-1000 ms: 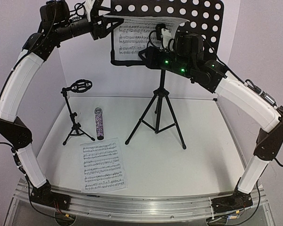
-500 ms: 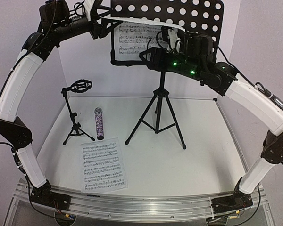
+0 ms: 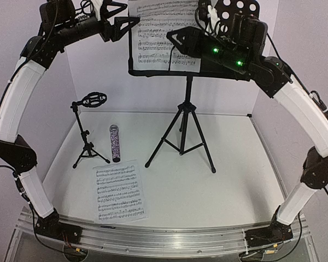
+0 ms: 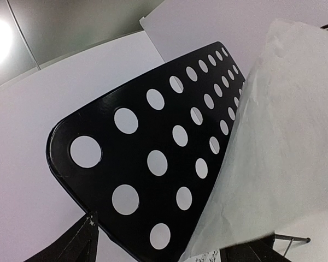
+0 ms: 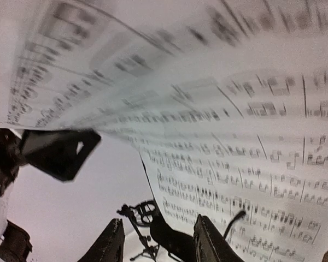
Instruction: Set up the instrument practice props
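The black tripod music stand (image 3: pixel 184 131) stands at the back, its perforated desk (image 3: pixel 236 6) high up. One music sheet (image 3: pixel 163 33) rests on the desk, its upper part curling forward. My left gripper (image 3: pixel 120 16) is open by the sheet's upper left corner; its wrist view shows the desk (image 4: pixel 153 142) and the sheet (image 4: pixel 284 142). My right gripper (image 3: pixel 177 46) is open in front of the sheet (image 5: pixel 235 136), holding nothing. The second sheet (image 3: pixel 119 190) lies on the table. The glittery microphone (image 3: pixel 115 143) lies beside the small mic stand (image 3: pixel 89 128).
White walls (image 3: pixel 98 71) close the table at the back and left. Both arms arch high over the table. The mic stand (image 5: pixel 142 215) shows far below between my right fingers.
The sheet's top edge, earlier curled forward to my left gripper, still stands forward off the desk. My left gripper has let go. My right arm has risen in front of the sheet.
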Controlling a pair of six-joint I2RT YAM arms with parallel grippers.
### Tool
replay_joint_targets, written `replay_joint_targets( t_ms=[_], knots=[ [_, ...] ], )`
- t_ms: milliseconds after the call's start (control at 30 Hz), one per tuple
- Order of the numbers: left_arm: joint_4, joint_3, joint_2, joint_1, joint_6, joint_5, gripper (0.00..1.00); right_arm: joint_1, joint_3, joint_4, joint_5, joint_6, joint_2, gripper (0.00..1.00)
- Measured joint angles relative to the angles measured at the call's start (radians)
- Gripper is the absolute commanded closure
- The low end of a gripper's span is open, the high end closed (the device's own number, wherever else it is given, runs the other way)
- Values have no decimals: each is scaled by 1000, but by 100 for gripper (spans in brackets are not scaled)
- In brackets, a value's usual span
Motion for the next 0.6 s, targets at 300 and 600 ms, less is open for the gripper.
replay_joint_targets(
  t_ms=[300, 600],
  knots=[
    [-5, -1, -9, 0, 9, -35, 24, 2, 209, 154, 95, -77, 163, 72],
    [-4, -28, -30, 0, 8, -36, 23, 2, 292, 284, 193, -137, 292, 73]
  ],
)
